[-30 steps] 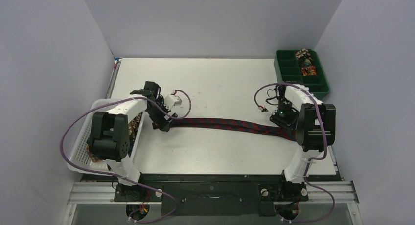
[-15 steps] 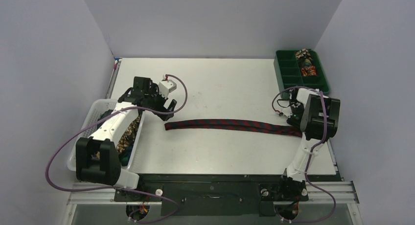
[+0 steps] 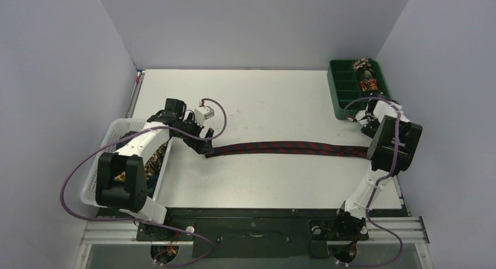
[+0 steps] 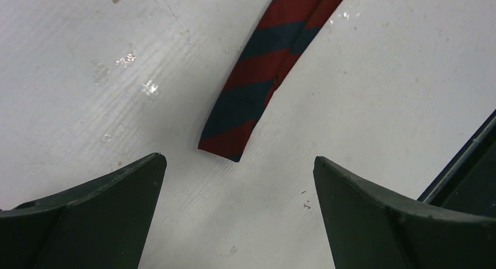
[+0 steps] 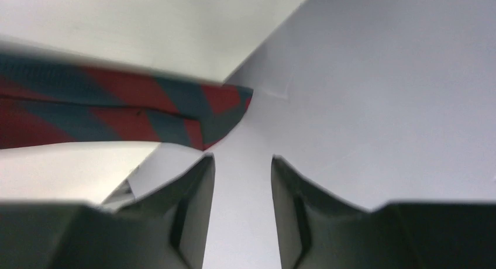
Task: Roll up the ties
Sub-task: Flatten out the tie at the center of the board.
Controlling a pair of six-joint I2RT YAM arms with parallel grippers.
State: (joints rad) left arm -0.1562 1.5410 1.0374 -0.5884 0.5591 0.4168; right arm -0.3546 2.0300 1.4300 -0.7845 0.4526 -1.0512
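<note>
The navy-and-red striped tie (image 3: 286, 147) lies flat in a long band across the middle of the overhead frame. The left gripper (image 4: 238, 159) has its jaws wide apart and empty, with the tie's narrow end on the table (image 4: 88, 76) just ahead of them. The right gripper (image 5: 241, 158) shows a narrower gap with nothing in it — the tie's wide end, blurred, sits at the upper left of that view, past the fingertips. From above, that gripper is hidden behind the right arm (image 3: 392, 146). In the white basket (image 3: 120, 124) at left, other ties (image 3: 155, 162) are mostly covered by the left arm (image 3: 140, 141). What fills the green tray (image 3: 342, 76) at upper right is too small to make out.
</note>
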